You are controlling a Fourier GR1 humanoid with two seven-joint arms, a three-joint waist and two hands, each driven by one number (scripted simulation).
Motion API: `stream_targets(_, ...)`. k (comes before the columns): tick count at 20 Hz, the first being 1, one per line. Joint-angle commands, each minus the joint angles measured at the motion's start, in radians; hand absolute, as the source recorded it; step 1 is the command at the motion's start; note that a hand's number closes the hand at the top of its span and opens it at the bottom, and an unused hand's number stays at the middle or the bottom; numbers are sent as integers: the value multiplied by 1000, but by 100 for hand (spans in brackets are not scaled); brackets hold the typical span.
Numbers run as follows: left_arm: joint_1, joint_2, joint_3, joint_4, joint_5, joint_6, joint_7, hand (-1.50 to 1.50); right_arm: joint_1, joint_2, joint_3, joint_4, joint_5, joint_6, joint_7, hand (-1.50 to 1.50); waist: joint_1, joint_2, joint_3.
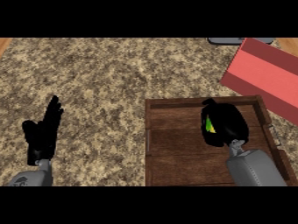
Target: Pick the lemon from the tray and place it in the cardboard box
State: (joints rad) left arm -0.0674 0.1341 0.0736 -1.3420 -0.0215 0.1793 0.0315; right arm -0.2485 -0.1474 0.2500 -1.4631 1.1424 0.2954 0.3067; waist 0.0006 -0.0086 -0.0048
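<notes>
Over the brown wooden tray (177,170), right hand (224,124) curls round the yellow-green lemon (210,124): grasp step. Next, lift toward the red-sided cardboard box (274,78). Left hand (43,135) rests open.

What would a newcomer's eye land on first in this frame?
Probably the right hand over the brown wooden tray, fingers curled round something yellow-green, apparently the lemon. Next, the red box at upper right, then the left hand resting open at the left.
</notes>
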Motion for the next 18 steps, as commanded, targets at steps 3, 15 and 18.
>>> stream_targets(3, 10, 28, 19, 22, 10, -34, -18, 0, 169, 78, 20, -116, 21, 34, 174, 150, -8, 6, 4)
stream_targets(15, 17, -26, -7, -13, -28, 13, -17, 0, 249, 31, 77, -583, 44, 132, 203, 150, -9, 5, 4)
stream_targets(18, 41, 11, 18, -28, 3, -33, -13, 0, 154, 56, 16, -685, 17, 207, 264, 150, -5, 5, 4)
